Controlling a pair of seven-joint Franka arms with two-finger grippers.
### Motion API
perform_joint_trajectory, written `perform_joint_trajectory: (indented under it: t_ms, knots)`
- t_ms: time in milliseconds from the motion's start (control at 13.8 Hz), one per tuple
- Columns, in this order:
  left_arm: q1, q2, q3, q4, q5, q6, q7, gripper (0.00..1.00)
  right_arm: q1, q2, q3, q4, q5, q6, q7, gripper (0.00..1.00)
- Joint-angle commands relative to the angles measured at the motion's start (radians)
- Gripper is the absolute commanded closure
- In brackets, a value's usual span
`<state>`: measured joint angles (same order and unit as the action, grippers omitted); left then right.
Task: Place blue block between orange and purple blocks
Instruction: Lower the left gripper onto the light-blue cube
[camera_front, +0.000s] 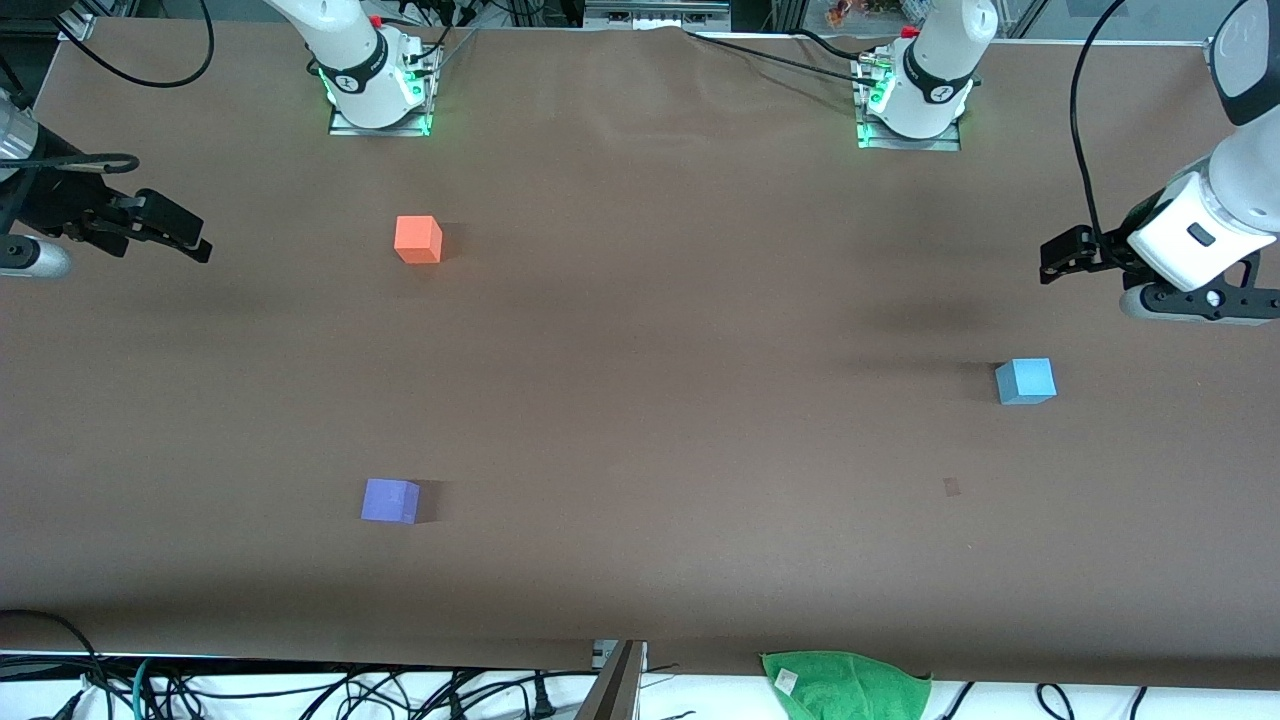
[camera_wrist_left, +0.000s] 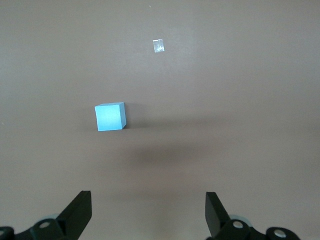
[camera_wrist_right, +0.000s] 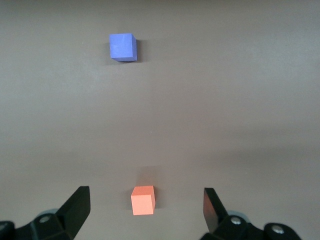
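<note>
Plainly, left gripper (camera_wrist_left: 147, 212) and right gripper (camera_wrist_right: 145, 210) gape wide — empty.

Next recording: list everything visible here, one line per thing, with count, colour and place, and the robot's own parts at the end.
blue block: one, light sky blue, on the table toward the left arm's end, apart from the other two.
orange block: one, bright orange, toward the right arm's end, farther from the front camera than the purple block.
purple block: one, violet-purple, toward the right arm's end, nearest the front camera of the three.
table: one, brown cover.
green cloth: one, at the table edge nearest the front camera.
left gripper: one, black, open, holding nothing, in the air at the left arm's end of the table.
right gripper: one, black, open, holding nothing, in the air at the right arm's end of the table.
</note>
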<state>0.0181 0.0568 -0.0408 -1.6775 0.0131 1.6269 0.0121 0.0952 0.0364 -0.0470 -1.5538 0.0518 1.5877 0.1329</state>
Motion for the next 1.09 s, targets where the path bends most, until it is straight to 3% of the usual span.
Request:
perform_joint_trajectory:
  t_ms: [0, 217, 652, 1014]
  knots:
    - [0.04, 0.05, 0.001, 0.025, 0.017, 0.001, 0.011, 0.0, -0.005, -0.003, 0.003, 0.012, 0.013, -0.015, -0.018, 0.0]
    - [0.097, 0.112, -0.002, -0.025, 0.056, 0.106, 0.026, 0.0, -0.005, -0.001, 0.003, 0.014, 0.013, -0.014, -0.018, 0.0]
    - [0.144, 0.142, -0.001, -0.399, 0.111, 0.747, 0.054, 0.0, -0.006, 0.002, 0.001, 0.017, 0.013, -0.008, -0.018, 0.0]
    - [0.178, 0.265, -0.002, -0.429, 0.111, 0.91, 0.055, 0.0, -0.005, 0.002, 0.001, 0.017, 0.013, -0.006, -0.018, 0.0]
